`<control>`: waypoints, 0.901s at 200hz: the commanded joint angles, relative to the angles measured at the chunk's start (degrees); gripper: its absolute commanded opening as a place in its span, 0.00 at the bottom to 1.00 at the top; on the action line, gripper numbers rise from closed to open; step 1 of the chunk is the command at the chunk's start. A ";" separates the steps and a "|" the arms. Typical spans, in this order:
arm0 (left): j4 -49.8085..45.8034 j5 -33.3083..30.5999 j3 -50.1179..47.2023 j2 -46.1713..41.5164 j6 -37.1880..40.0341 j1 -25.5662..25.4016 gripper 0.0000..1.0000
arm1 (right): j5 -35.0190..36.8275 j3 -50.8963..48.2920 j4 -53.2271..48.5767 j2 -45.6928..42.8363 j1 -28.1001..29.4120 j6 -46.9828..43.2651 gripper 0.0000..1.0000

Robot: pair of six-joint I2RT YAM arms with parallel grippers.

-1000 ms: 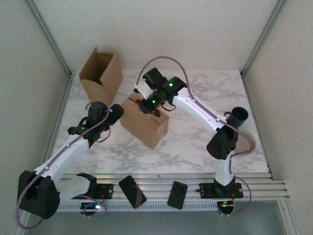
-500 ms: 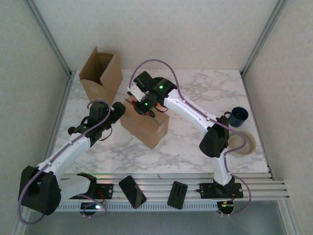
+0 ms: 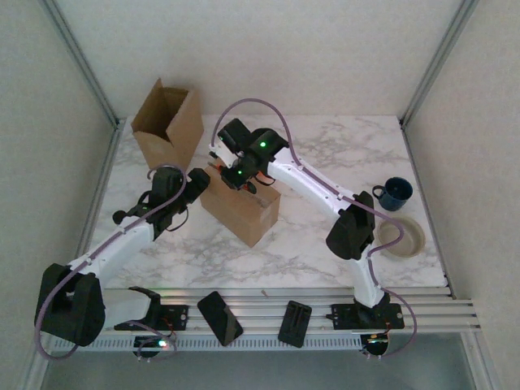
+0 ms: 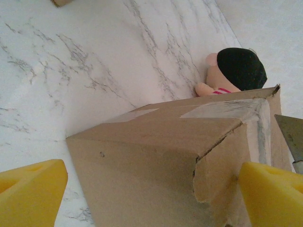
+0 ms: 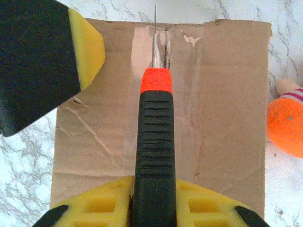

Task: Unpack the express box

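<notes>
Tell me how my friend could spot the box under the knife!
On the left half of the marble table stand two brown cardboard boxes. The taped box sits nearer the middle, beneath the orange-tipped knife in the right gripper. Unlike the tall open box in the back corner, it is low and taped shut.

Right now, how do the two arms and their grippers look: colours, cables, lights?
Both the left arm and the right arm have white links with bulky black joints, and a lilac cable loops along each. The right wrist carries green lights. The left gripper and right gripper are black, with yellow pads on the fingers.
</notes>
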 commanded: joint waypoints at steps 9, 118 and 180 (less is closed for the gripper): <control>0.69 -0.02 -0.45 0.05 -1.31 0.74 0.92 | 2.30 2.53 -1.79 2.00 0.71 0.57 0.00; 0.61 -0.24 -1.22 0.07 -1.56 0.74 0.92 | 7.14 4.41 -3.59 3.81 1.37 2.16 0.00; 0.57 -0.49 -1.63 -0.03 -1.80 0.81 0.92 | 9.11 5.22 -4.74 4.29 2.24 2.33 0.00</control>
